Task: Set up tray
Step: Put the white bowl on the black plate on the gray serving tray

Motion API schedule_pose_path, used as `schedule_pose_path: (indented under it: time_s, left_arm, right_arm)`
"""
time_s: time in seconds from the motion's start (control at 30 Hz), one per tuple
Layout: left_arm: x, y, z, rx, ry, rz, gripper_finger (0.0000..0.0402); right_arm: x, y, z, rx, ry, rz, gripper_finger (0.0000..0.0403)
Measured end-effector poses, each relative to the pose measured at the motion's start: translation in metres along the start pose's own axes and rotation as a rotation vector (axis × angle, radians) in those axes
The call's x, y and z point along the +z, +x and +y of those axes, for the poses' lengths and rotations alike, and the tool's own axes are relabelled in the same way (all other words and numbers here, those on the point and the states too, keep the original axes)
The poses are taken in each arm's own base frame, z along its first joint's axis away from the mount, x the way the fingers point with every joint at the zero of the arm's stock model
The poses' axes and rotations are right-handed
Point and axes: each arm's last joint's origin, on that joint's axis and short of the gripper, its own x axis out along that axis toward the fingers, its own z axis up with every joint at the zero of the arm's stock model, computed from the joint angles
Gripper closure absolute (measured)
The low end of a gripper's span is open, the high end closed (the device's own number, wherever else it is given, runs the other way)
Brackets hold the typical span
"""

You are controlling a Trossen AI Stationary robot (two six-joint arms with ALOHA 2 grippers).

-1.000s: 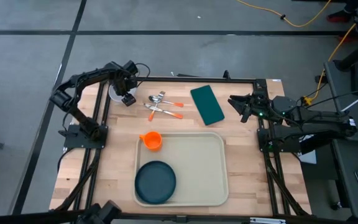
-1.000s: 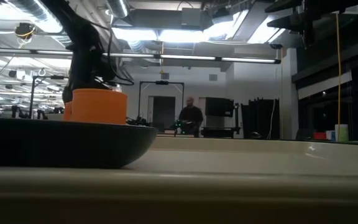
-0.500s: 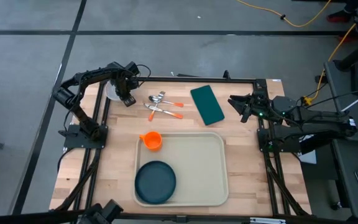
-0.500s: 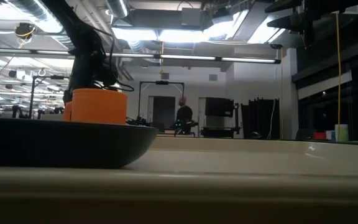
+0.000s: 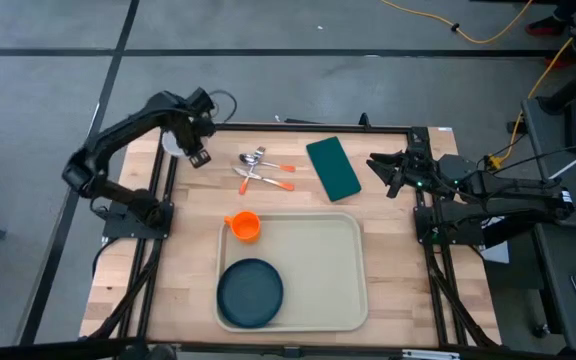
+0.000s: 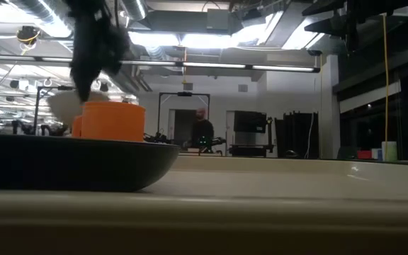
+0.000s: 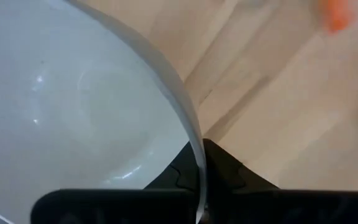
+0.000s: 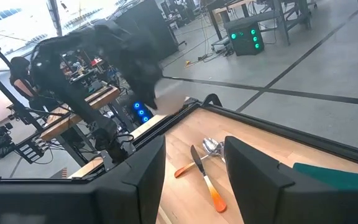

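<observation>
Low view: tray (image 6: 275, 205) mostly hidden

Overhead and table-level views share the tray (image 5: 318, 265)

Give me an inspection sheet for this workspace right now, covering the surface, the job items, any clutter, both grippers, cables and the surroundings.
Surface: wooden table in a black frame.
Job's things: beige tray near the front edge, holding a dark teal plate and an orange cup in its far left corner. White bowl gripped by its rim at the table's far left corner.
Clutter: orange-handled cutlery and a green napkin lie on the table beyond the tray.
Grippers: left gripper shut on the bowl's rim; right gripper open, waiting at the far right, holding nothing.
Cables: yellow cable on the floor beyond the table.
Surroundings: grey floor; one person standing far back in the room.
</observation>
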Motion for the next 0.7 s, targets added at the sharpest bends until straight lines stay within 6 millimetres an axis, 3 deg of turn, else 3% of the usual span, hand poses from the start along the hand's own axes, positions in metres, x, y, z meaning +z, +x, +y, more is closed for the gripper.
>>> schedule_pose_path:
  time_s: [0.13, 0.37, 0.53, 0.7]
  left_arm:
    - [-0.005, -0.052, -0.02, -0.039, 0.025, -0.2, 0.04]
    - [-0.027, -0.129, -0.08, -0.178, 0.184, -0.512, 0.04]
    - [-0.039, -0.146, -0.124, -0.308, 0.3, -0.602, 0.04]
    - [-0.047, -0.138, -0.175, -0.38, 0.424, -0.508, 0.04]
  right_arm:
    - [0.0, 0.0, 0.0, 0.0, 0.001, 0.0, 0.0234]
    - [0.0, 0.0, 0.0, 0.0, 0.005, -0.001, 0.0234]
    - [0.0, 0.0, 0.0, 0.0, 0.006, -0.001, 0.0234]
    - [0.0, 0.0, 0.0, 0.0, 0.031, 0.0, 0.0234]
